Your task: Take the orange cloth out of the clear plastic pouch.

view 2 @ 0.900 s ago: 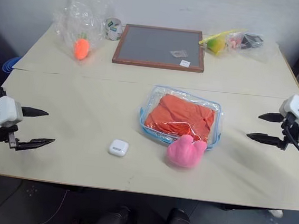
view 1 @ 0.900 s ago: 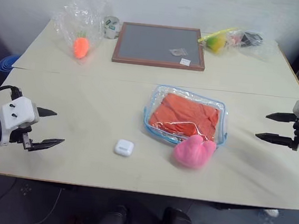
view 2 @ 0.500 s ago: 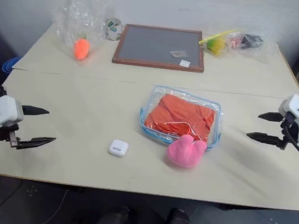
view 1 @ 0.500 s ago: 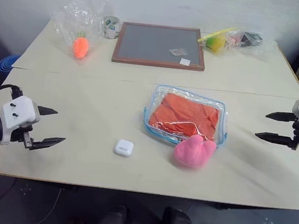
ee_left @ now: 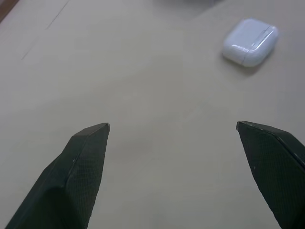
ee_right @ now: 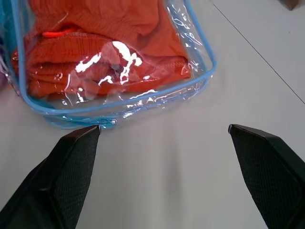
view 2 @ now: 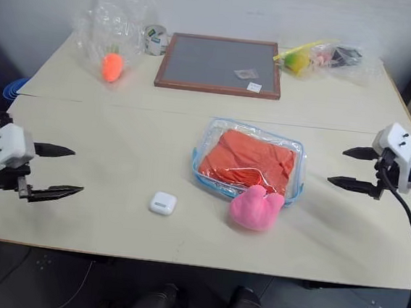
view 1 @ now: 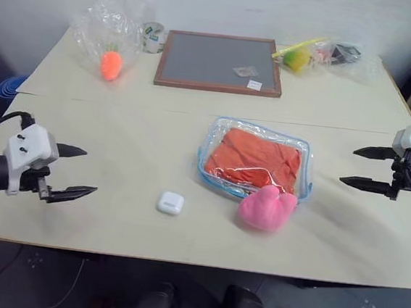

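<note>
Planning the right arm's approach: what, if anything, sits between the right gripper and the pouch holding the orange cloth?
Nothing visible: bare table lies between the open right gripper and the clear plastic pouch. The pink plush toy rests against the pouch's near edge, off that line.

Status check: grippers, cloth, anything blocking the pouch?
Left gripper open, empty, near table edge. Right gripper open, empty, facing the pouch. Cloth inside pouch, not yet touched. Pink plush lies against the pouch's near edge.
</note>
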Tool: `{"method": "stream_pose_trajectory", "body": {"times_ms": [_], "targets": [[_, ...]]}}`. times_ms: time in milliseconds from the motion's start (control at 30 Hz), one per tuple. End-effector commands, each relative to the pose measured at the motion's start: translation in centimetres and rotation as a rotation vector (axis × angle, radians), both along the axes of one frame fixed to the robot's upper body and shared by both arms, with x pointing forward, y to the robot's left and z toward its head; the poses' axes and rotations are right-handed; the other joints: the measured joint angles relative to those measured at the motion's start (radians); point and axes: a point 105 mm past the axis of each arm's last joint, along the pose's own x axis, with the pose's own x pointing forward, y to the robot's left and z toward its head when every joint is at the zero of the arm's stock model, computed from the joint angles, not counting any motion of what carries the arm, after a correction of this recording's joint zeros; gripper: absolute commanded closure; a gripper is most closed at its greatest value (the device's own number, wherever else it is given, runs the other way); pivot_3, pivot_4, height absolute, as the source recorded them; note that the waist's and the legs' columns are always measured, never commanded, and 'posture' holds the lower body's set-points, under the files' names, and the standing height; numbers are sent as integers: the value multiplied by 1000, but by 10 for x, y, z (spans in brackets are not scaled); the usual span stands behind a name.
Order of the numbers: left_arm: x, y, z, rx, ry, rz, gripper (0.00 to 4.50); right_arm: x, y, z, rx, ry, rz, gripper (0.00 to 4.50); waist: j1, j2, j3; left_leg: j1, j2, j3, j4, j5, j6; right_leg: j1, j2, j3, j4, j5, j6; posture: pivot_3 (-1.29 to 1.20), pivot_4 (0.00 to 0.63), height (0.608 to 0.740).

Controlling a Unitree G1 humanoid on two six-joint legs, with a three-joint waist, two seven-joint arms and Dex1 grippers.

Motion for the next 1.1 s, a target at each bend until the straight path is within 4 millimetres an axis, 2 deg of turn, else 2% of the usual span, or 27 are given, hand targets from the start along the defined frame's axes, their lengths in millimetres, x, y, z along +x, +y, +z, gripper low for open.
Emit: {"method": "stream_pose_trajectory", "body": {"times_ms": [33,167,267,400,467,633,833,933,1100], "targets": [[-9,-33,11,1,-1,-158,5,-12,25,32,36,-41,122,0,-2,0,0,0,0,0,0,0,0,0,0,0,0,0,0,0,150,740],[-21,-65,4,23,37,-323,5,-34,65,43,37,-15,299,0,-4,0,0,1,2,1,0,-1,-2,0,4,1,-1,0,0,0,150,740],[-25,-87,-10,75,40,-426,5,-50,95,47,21,-28,422,0,-2,0,0,1,3,2,0,-2,-2,-1,4,2,0,0,-1,0,150,740],[-10,-91,-43,216,13,-471,5,-61,131,52,14,-100,547,0,0,-1,0,1,3,3,1,-2,-2,-1,4,3,0,1,-1,0,150,740],[-3,-93,-52,231,9,-487,5,-69,143,55,33,-90,601,0,1,-1,0,1,3,3,1,-2,-2,-1,4,3,0,1,-2,0,150,740],[20,-105,-64,233,-21,-509,5,-82,159,55,49,-92,673,0,14,-2,0,0,3,3,3,-2,-1,-1,4,3,0,1,-2,0,150,740],[32,-122,-75,200,3,-562,5,-78,158,49,53,-110,639,0,22,-4,0,-1,2,4,5,-3,0,-1,4,3,0,1,-2,0,150,740],[31,-121,-82,211,35,-583,566,-75,157,47,53,-119,622,0,22,-5,0,-1,2,4,5,-3,1,-1,4,3,0,1,-2,0,150,740],[26,-114,-93,223,110,-592,2077,-76,156,47,58,-138,612,0,20,-5,0,-1,3,4,5,-3,0,-1,5,3,0,1,-2,0,150,740]]}}
